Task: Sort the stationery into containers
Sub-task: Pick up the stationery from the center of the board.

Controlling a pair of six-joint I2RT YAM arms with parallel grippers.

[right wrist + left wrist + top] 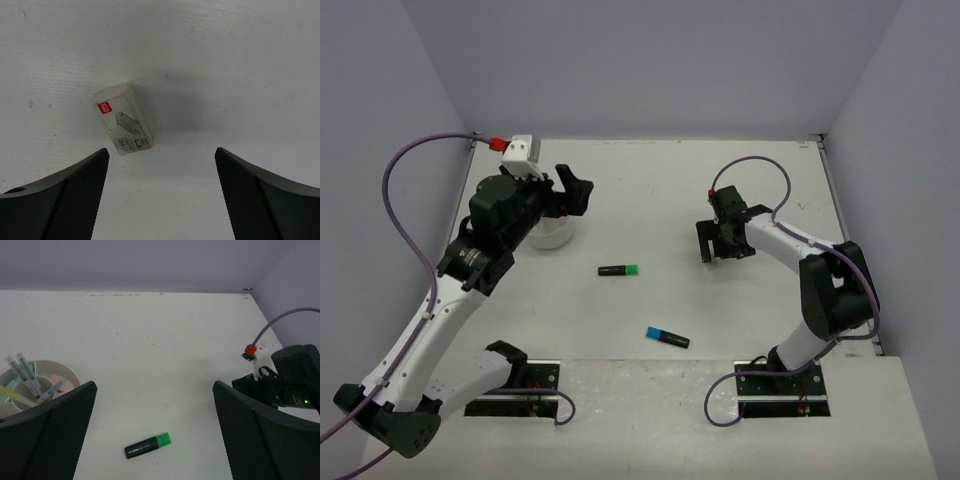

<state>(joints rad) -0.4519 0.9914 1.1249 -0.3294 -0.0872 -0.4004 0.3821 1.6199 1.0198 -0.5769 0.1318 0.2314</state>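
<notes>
White table [640, 190] w/ pale lilac walls [650, 60] on three sides.

L gripper [575, 195] hangs over the far-left area, jaws spread wide, nothing btwn them; in the left wrist view the gripper [154, 387] frames the green-end highlighter on the tabletop. Just beside and below it sits the round white cup [552, 237], partly covered by the L arm in the top view. The wrist view shows the cup [60, 371] holding upright pastel markers [27, 375] in an inner well and a pinkish eraser [62, 385] in the outer ring.

R gripper [720, 250] points down at the table's right-centre. Jaws apart, gripping nothing. Under it lies a small white staple box [122, 126], flat and skewed, left of centre btwn the fingers [65, 195], touching neither.

Green-end highlighter [618, 270] lies flat mid-table btwn the two arms, apart from the cup. Blue-end highlighter [667, 337] lies nearer the bases, well apart from both grippers.

Purple cable [405, 170] loops off the L arm; another, w/ a red plug [250, 349], on the R arm.
</notes>
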